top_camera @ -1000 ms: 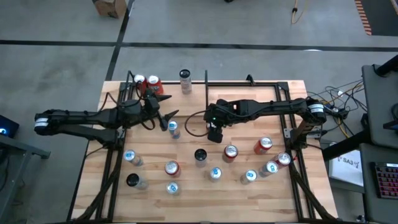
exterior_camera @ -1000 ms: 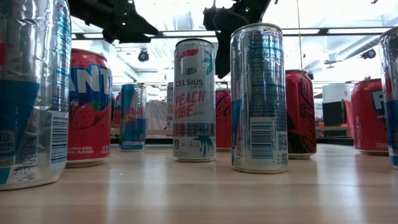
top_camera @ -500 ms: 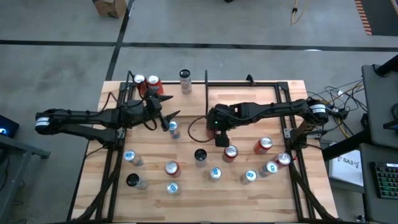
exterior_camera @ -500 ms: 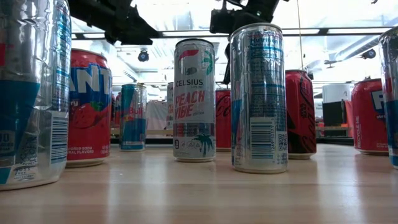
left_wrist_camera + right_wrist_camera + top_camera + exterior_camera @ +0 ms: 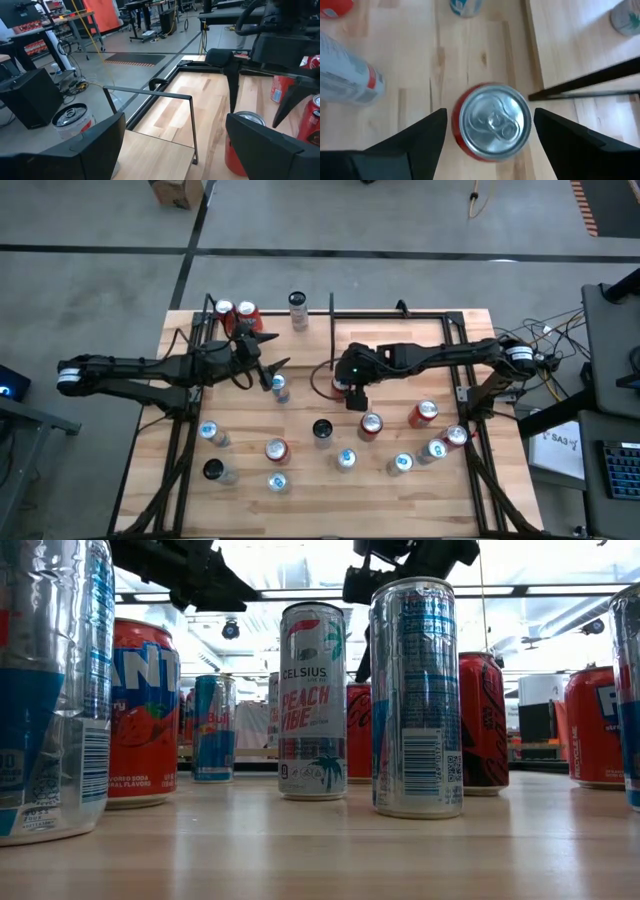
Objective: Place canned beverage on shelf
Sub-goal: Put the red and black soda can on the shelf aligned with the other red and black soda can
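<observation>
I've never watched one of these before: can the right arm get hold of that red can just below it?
Probably yes. The right gripper hangs directly over the red can, jaws spread wider than its top, one on each side. The neighbouring cans stand apart, and the black frame bar sits off to the side.

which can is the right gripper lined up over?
The red can with a silver top, upright on the wood. It sits directly between the right gripper's open fingers, seen from above; the other cans stand off to the sides.

Dark jointed arms point(image 5: 150, 368), white collars, wedge-shaped fingers point(image 5: 415, 137)
</observation>
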Robot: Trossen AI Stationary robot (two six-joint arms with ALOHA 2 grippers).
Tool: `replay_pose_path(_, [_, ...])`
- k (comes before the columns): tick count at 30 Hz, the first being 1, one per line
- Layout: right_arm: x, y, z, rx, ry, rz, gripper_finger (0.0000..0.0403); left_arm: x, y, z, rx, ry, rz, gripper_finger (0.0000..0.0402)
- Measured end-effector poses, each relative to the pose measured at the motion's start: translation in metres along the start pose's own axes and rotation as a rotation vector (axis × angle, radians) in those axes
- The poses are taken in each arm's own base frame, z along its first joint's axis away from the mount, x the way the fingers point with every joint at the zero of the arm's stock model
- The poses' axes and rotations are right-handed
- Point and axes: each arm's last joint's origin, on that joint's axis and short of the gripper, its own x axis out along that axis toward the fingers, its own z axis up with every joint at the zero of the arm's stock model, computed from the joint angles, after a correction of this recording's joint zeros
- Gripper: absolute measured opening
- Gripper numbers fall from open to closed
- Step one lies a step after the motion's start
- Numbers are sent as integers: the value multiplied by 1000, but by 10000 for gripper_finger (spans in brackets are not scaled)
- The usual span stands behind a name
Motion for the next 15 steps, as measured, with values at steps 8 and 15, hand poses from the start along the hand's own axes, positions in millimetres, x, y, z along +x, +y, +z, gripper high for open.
replay_pose_path(8, [-13,0,-7,-1,-86,15,291,1,0,-1,1,3,1,330])
replay_pose_path(15, [-28,0,-31,21,-263,-17,293,1,0,0,-4,-7,2,330])
